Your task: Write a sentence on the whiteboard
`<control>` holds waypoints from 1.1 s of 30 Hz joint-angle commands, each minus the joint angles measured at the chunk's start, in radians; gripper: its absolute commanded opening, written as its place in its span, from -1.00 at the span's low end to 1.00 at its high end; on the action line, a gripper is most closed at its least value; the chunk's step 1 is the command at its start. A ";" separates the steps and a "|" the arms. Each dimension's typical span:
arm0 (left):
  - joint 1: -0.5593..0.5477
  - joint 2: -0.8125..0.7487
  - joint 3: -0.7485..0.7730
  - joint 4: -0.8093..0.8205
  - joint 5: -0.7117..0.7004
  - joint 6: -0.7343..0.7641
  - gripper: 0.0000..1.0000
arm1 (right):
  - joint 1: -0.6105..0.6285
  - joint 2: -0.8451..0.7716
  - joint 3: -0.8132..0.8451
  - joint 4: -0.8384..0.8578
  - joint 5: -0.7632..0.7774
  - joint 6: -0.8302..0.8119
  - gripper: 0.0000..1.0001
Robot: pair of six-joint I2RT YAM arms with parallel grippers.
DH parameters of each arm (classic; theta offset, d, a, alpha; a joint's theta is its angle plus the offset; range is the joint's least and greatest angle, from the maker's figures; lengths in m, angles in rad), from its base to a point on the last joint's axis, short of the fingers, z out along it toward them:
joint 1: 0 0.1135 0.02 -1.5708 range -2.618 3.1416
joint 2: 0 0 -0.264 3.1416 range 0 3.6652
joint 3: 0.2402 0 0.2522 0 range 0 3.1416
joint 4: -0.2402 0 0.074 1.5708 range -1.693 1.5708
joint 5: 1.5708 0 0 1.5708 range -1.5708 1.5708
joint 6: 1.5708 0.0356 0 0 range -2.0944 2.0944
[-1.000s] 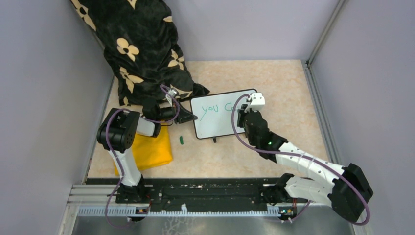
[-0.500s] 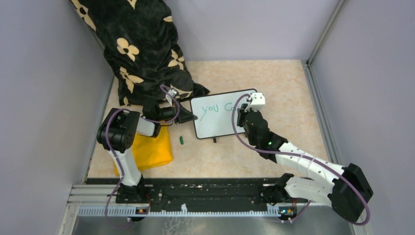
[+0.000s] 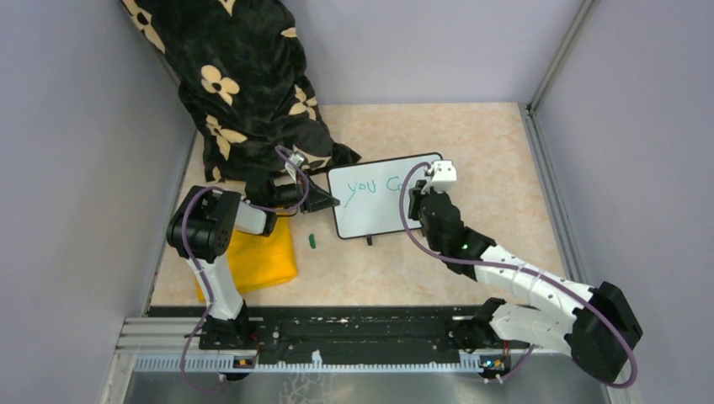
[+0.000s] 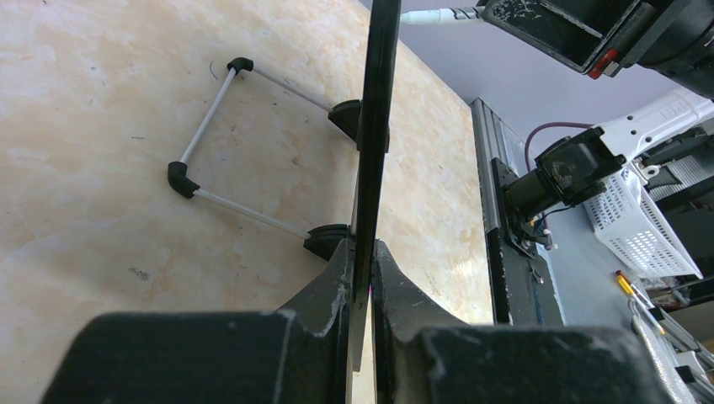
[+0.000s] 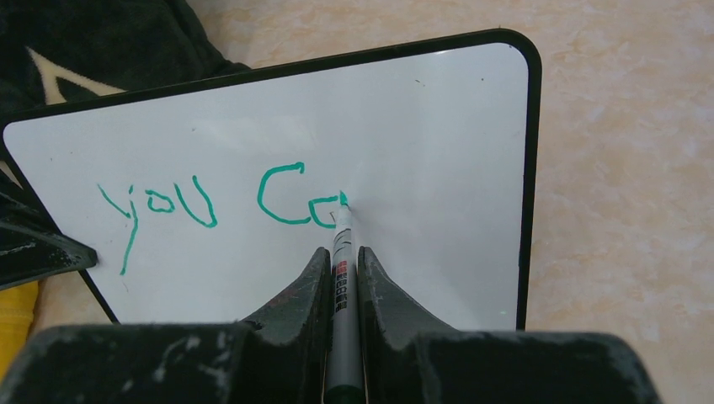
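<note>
My left gripper (image 4: 360,261) pinches the whiteboard (image 3: 375,215) by its left edge; it sits mid-way across the table (image 3: 480,143), long axis left to right; my right gripper (image 5: 341,257) clamps the marker (image 5: 340,286), tip pointing forward onto the green sentence (image 5: 262,199).

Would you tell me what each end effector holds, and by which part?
The left end effector clamps the black-framed whiteboard by its left edge; the right end effector grips the green-ink marker by its barrel.
</note>
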 commanded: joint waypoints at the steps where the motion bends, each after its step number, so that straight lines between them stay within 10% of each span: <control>1: -0.004 0.002 0.001 -0.066 0.000 0.012 -1.00 | -0.010 -0.038 -0.011 -0.001 0.005 0.017 -1.00; 33: -0.004 0.007 0.002 -0.068 0.001 0.013 -1.00 | -0.042 -0.043 0.064 0.048 -0.022 -0.020 -1.00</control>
